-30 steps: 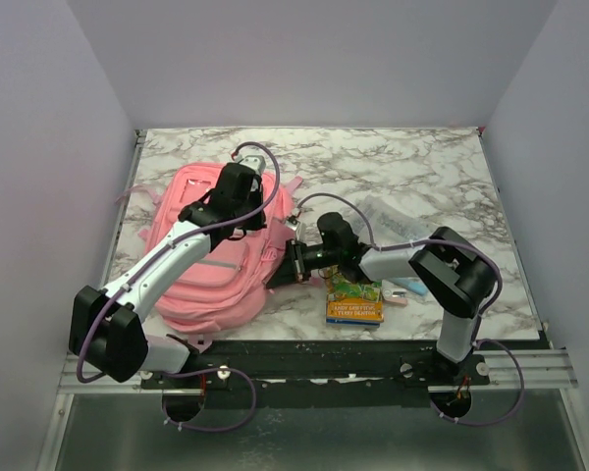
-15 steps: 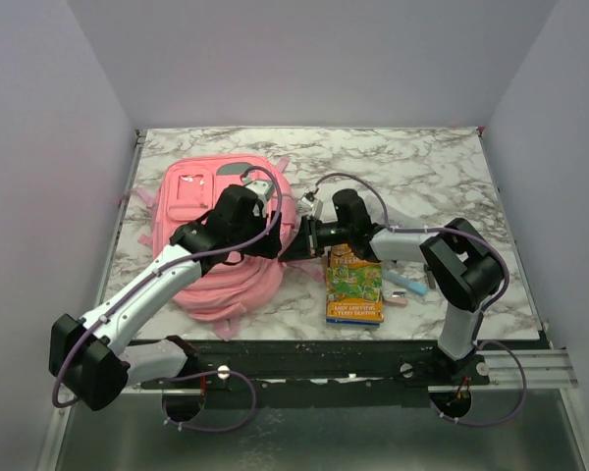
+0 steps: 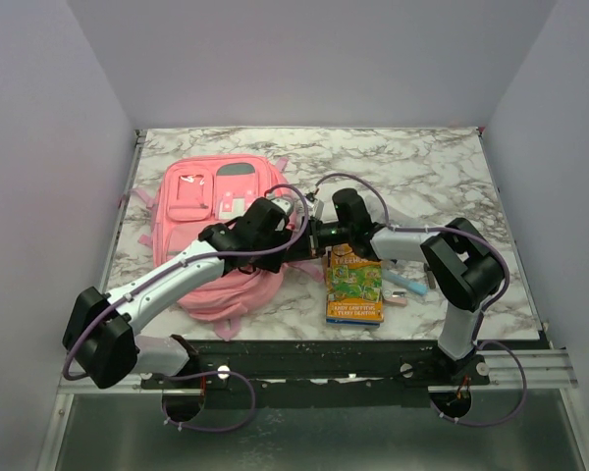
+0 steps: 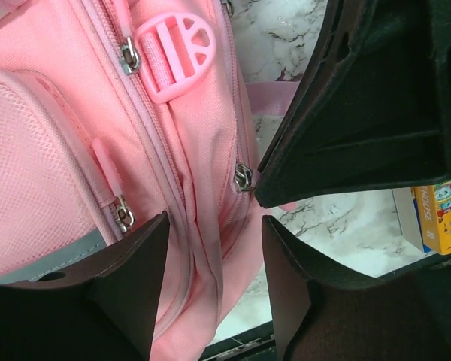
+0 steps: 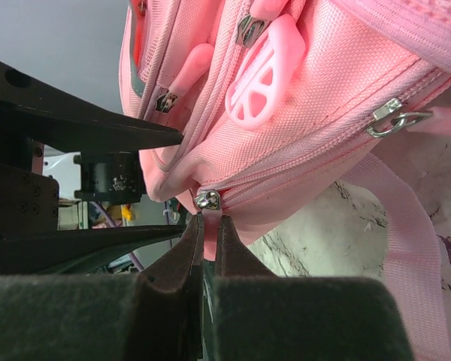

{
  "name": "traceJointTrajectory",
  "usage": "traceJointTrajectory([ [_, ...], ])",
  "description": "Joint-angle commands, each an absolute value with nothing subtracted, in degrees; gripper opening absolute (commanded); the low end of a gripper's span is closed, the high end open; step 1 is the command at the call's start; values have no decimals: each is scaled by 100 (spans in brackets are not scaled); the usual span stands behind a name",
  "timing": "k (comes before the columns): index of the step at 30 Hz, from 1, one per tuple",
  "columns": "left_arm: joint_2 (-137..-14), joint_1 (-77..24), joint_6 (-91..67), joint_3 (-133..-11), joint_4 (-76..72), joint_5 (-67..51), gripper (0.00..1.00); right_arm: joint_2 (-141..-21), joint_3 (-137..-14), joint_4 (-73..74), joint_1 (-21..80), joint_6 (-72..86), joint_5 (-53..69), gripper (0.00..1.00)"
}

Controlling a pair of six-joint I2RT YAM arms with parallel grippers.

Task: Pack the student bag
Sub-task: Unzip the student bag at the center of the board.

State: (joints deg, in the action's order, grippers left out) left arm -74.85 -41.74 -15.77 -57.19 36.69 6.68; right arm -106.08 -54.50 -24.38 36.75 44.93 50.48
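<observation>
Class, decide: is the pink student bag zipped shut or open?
Shut where visible: zips on the student bag lie closed in both wrist views; the right gripper pinches one pull.

right claw (image 5: 209, 224) apparently beside left claw (image 4: 214, 222)

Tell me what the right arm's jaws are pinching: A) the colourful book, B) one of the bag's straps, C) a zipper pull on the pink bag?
C: in the right wrist view the right arm's jaws are shut on the zipper pull hanging from the student bag.
</observation>
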Motion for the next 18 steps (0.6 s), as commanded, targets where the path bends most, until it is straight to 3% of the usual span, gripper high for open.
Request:
traceJointTrajectory([
  [1, -7497, -4201, -1515, -5800, 3988, 993, 54, -10330, -5761, -2327, 3650, 4340, 5337, 1],
  [10, -7675, -4207, -1636, -5930, 4206, 1265, 21, -10226, -6043, -1700, 3609, 3884, 5292, 1],
  [13, -7605, -4197, -1648, -6000, 4100, 1187, 0, -10215, -6033, -1530, 3608, 3715, 5184, 1],
  [18, -7600, -4078, -2167, -6331, 3788, 1579, 0, -10181, -5887, -1535, 3628, 3883, 4989, 1],
])
